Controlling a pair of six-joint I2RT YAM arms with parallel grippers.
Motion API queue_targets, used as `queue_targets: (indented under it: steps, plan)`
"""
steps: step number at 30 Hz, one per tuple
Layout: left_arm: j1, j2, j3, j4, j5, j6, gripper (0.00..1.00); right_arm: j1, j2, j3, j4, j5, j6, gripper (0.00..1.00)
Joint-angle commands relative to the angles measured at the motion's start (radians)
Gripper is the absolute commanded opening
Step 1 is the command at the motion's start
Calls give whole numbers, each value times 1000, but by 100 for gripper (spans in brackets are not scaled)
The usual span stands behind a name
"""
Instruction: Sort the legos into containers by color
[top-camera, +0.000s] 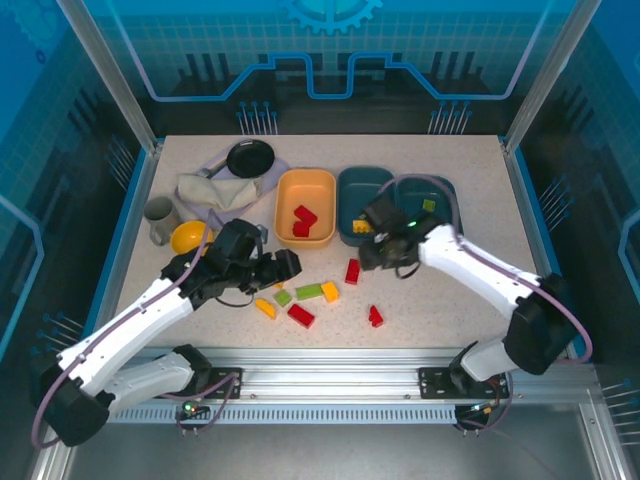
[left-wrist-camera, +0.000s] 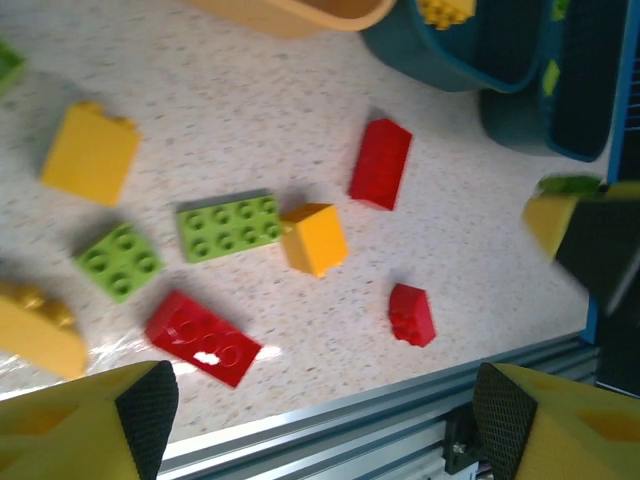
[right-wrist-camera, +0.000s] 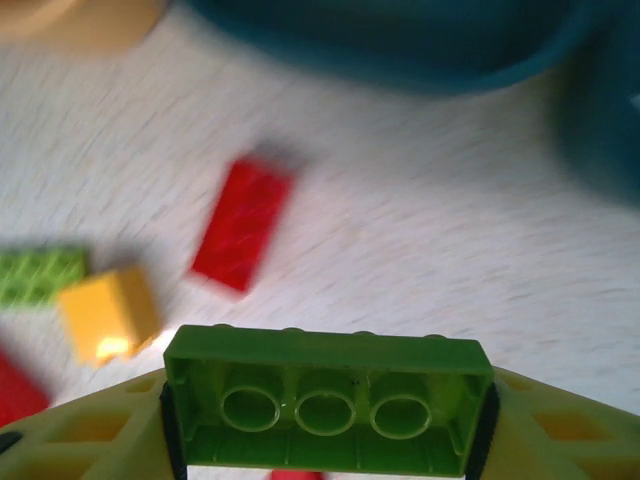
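Right gripper (right-wrist-camera: 328, 430) pinches a hollow-bottomed green brick (right-wrist-camera: 328, 365); left gripper (left-wrist-camera: 320, 425), spread, over glossy studded legos (left-wrist-camera: 228, 225) on speckled table (left-wrist-camera: 250, 120); smooth teal tray (left-wrist-camera: 420, 50) at 1 o'clock.

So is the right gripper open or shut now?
Shut: the right gripper clamps a light green brick, its hollow underside showing in the wrist view.

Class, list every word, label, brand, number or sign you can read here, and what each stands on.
No readable words or numbers.
Gear symbol on the back panel: a sign without letters.
Studs of the eight-stud green brick: any marks are too blurred to read.
Underside of the held green brick: no lettering visible.
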Motion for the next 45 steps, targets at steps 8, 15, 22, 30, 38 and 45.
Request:
queue_targets:
  steps: [8, 15, 22, 30, 38, 45]
  plan:
    - [-51, 145, 139, 88, 26, 45, 81, -459, 232, 180, 30, -99, -100, 58]
    - [-52, 162, 158, 63, -9, 21, 81, -540, 525, 413, -12, -104, -150, 59]
    - [-53, 168, 181, -18, -72, -4, 81, -552, 647, 512, -44, -111, -169, 71]
    - [17, 233, 211, -200, -117, -54, 81, -514, 552, 548, -68, -114, -198, 84]
    - [9, 380, 247, -179, -19, 74, 76, -315, 108, 232, 79, -119, -139, 81]
    - [-49, 497, 242, -333, -45, -74, 82, -6, -249, -177, 184, -122, 34, 81]
